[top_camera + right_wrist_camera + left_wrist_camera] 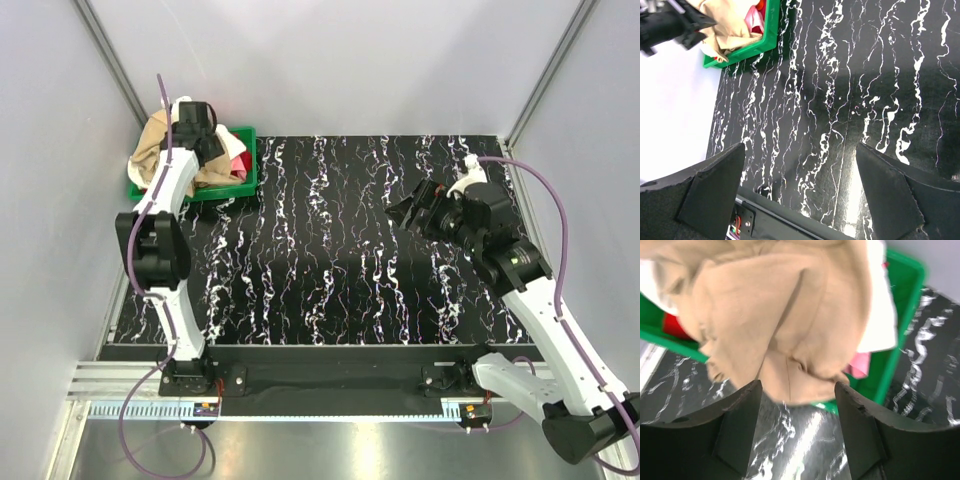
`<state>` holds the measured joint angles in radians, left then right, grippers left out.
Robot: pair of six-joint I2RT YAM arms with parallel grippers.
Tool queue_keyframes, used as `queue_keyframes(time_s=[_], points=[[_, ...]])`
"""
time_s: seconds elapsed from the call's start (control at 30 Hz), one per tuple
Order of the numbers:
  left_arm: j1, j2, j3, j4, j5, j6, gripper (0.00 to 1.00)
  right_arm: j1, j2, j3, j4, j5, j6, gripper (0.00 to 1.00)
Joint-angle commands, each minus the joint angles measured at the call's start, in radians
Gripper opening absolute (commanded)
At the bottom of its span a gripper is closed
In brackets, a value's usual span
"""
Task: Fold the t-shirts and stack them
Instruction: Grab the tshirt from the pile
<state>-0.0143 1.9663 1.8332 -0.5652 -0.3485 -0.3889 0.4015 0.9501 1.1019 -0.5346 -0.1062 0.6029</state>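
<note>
T-shirts heaped in the green bin (228, 190) at the desk's (340, 280) far-left corner: tan shirt (790, 315) on top, cream-white shirt (879, 305) and pink-red shirt (859, 367) under it. My left jaws are spread wide just above the tan shirt's drooping edge; can't tell if they touch. My right jaws are spread, holding nothing, over the desk's right side, well apart from the pile.

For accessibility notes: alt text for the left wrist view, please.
A tan-khaki fabric t-shirt spills over the rim of a green plastic bin, with a cream-white shirt and a pink-red shirt beside it. The open left gripper hangs before it, above the black marbled table.
</note>
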Motion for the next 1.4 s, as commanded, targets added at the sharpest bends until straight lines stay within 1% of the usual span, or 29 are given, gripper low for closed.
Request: queue_keyframes(time_s=[0.0, 0.03, 0.13, 0.2, 0.27, 0.3, 0.33, 0.37, 0.43, 0.47, 0.67, 0.8, 0.93, 1.0, 1.03, 1.1, 1.13, 1.17, 1.2, 1.27, 1.3, 1.33, 1.37], points=[[0.057, 0.052, 0.124, 0.024, 0.063, -0.031, 0.65, -0.001, -0.04, -0.016, 0.047, -0.035, -0.034, 1.0], [0.066, 0.089, 0.165, 0.022, 0.043, -0.025, 0.65, -0.001, -0.051, -0.016, 0.048, -0.03, -0.043, 1.0], [0.068, 0.149, 0.224, 0.022, -0.007, 0.005, 0.66, -0.001, -0.057, -0.019, 0.048, -0.015, -0.046, 1.0], [0.074, 0.192, 0.251, 0.024, -0.012, 0.03, 0.65, 0.0, -0.057, -0.022, 0.048, -0.013, -0.043, 1.0], [0.077, 0.218, 0.288, 0.025, 0.012, 0.048, 0.53, -0.001, -0.048, -0.024, 0.048, -0.015, -0.04, 1.0], [0.077, 0.232, 0.297, 0.024, 0.02, 0.054, 0.42, -0.001, -0.045, -0.022, 0.048, -0.013, -0.038, 1.0], [0.079, 0.232, 0.302, 0.025, 0.034, 0.059, 0.35, 0.0, -0.036, -0.02, 0.047, -0.012, -0.041, 1.0], [0.079, 0.23, 0.308, 0.028, 0.04, 0.064, 0.21, -0.001, -0.031, -0.019, 0.045, -0.012, -0.043, 1.0], [0.079, 0.206, 0.313, 0.04, 0.052, 0.088, 0.09, 0.0, -0.024, -0.013, 0.045, -0.01, -0.045, 1.0], [0.079, 0.192, 0.32, 0.045, 0.052, 0.102, 0.0, -0.001, -0.022, -0.013, 0.044, -0.007, -0.046, 1.0], [0.063, 0.036, 0.359, 0.103, 0.112, 0.151, 0.0, 0.0, -0.04, -0.008, 0.045, 0.014, -0.037, 1.0], [0.019, -0.117, 0.363, 0.145, 0.137, 0.183, 0.0, 0.0, -0.054, -0.019, 0.045, 0.03, -0.015, 1.0], [-0.076, -0.251, 0.383, 0.159, 0.172, 0.219, 0.0, -0.001, -0.056, -0.03, 0.044, 0.054, -0.02, 1.0], [-0.126, -0.335, 0.405, 0.174, 0.186, 0.217, 0.0, -0.001, -0.057, -0.031, 0.042, 0.074, -0.028, 1.0], [-0.153, -0.387, 0.419, 0.176, 0.218, 0.197, 0.0, 0.0, -0.063, -0.031, 0.044, 0.092, -0.031, 1.0], [-0.168, -0.441, 0.425, 0.176, 0.261, 0.157, 0.0, 0.0, -0.065, -0.03, 0.045, 0.1, -0.037, 1.0], [-0.173, -0.466, 0.42, 0.177, 0.325, 0.131, 0.0, 0.0, -0.065, -0.027, 0.042, 0.1, -0.037, 1.0], [-0.173, -0.515, 0.397, 0.176, 0.347, 0.086, 0.0, 0.0, -0.066, -0.027, 0.044, 0.126, -0.04, 1.0], [-0.179, -0.539, 0.376, 0.176, 0.415, 0.064, 0.0, -0.001, -0.066, -0.027, 0.042, 0.131, -0.04, 1.0], [-0.179, -0.592, 0.306, 0.179, 0.463, 0.01, 0.0, 0.0, -0.068, -0.033, 0.042, 0.141, -0.038, 1.0], [-0.184, -0.647, 0.213, 0.186, 0.488, -0.005, 0.0, 0.0, -0.067, -0.037, 0.042, 0.142, -0.032, 1.0], [-0.184, -0.674, 0.149, 0.185, 0.532, -0.019, 0.0, 0.0, -0.068, -0.049, 0.042, 0.146, -0.028, 1.0], [-0.185, -0.734, 0.088, 0.186, 0.552, -0.051, 0.0, -0.001, -0.068, -0.056, 0.042, 0.145, -0.026, 1.0]])
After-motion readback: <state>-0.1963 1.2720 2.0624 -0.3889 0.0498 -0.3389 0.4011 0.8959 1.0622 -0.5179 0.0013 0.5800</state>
